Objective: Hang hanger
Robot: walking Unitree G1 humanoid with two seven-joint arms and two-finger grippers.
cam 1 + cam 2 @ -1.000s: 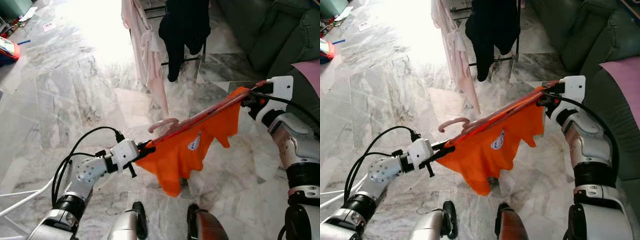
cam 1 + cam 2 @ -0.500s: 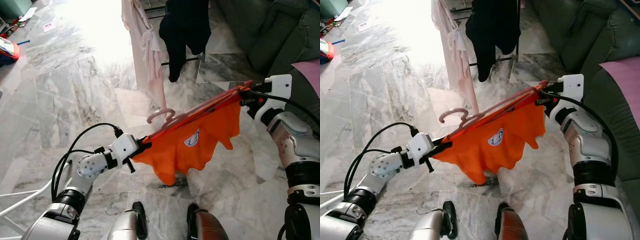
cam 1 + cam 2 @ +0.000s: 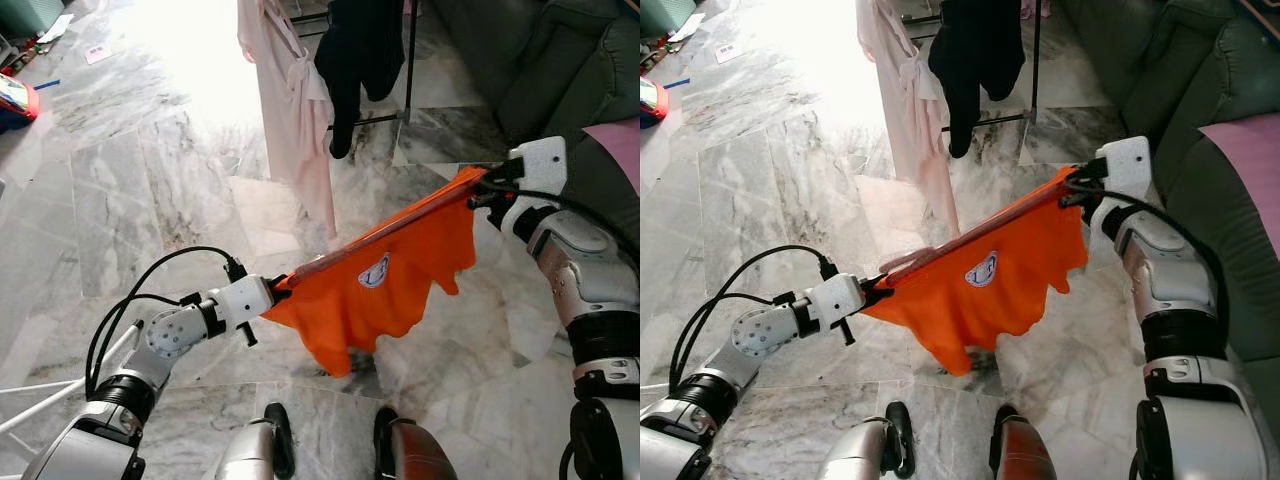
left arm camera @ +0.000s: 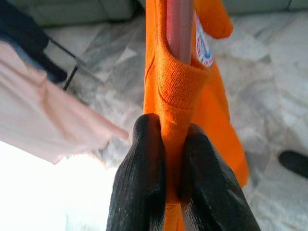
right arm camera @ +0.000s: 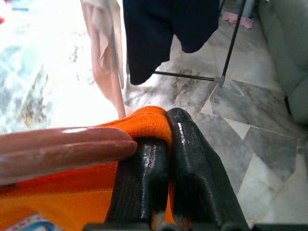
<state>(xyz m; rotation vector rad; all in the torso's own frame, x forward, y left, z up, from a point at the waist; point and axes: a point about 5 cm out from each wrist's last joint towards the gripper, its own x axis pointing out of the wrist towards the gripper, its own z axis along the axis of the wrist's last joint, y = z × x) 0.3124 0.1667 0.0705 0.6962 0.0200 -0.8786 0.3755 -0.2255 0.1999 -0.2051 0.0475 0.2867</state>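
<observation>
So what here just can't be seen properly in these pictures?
- Hanger: its hook, in the right eye view, shows only edge-on.
- Drying rack: its top rail is cut off by the upper edge.
- Shirt badge: too small to read.
- Left gripper: the pinched cloth hides the hanger end there.

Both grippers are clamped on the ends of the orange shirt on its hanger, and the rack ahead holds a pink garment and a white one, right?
Not quite. The left gripper and right gripper do pinch the orange shirt on its hanger, but beside the pink garment the rack holds a dark navy garment, not a white one, as the left eye view shows.
</observation>
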